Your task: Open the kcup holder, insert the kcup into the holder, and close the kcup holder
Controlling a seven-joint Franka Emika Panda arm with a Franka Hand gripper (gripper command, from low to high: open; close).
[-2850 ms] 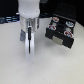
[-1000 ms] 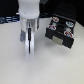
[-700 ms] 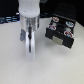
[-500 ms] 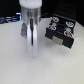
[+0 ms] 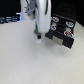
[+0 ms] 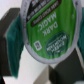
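Observation:
In the exterior view my gripper (image 5: pixel 38 35) hangs just above the table, shut on the kcup (image 5: pixel 38 39), a small white pod with a green top. It is just off the left front corner of the kcup holder (image 5: pixel 62 34), which lies toward the exterior view's right. The holder is a black box with its drawer pulled out, and several pods show in the round slots. The wrist view is filled by the kcup's green lid (image 6: pixel 48 26). A dark finger (image 6: pixel 11 39) presses against its side.
Dark equipment (image 5: pixel 10 19) lines the back edge of the white table (image 5: pixel 30 65) on the exterior view's left. The arm's white links (image 5: pixel 42 12) rise above the gripper.
The gripper still holds the pod and seems to have risen a little off the table beside the holder. The holder's drawer stays open.

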